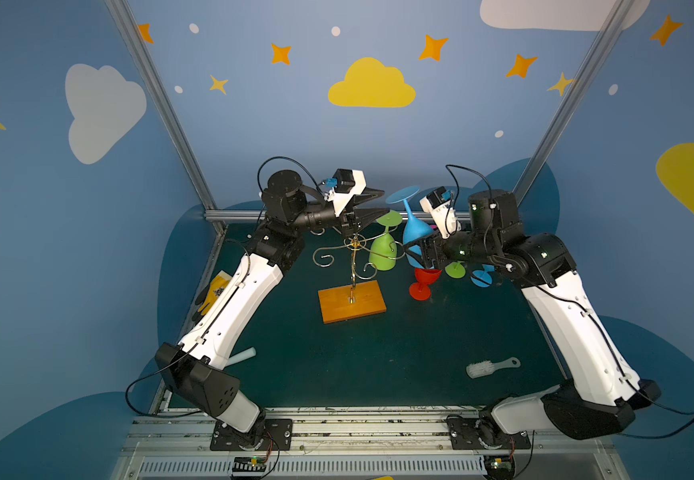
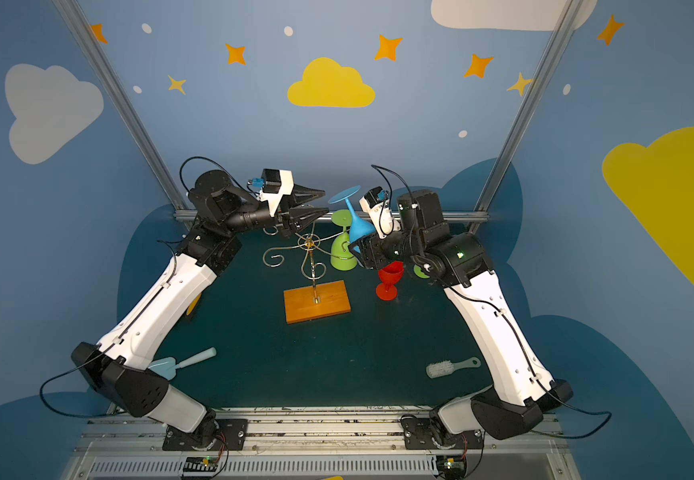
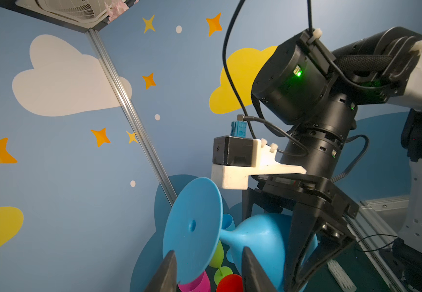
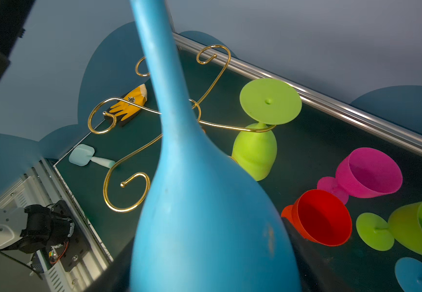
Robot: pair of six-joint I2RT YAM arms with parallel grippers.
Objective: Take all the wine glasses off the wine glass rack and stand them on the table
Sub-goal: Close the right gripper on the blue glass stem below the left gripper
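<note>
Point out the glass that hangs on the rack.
The light green glass, upside down with its stem in a curl of the rack. The blue glass is gripped by the right tool; the red glass stands on the table.

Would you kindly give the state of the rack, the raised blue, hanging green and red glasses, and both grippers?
Blue glass: upside down, off the rack.
Green glass: hanging upside down on the rack.
Red glass: upright on the table.
Rack: upright, holding one glass.
Left gripper: open, empty.
Right gripper: shut on the blue glass.
</note>
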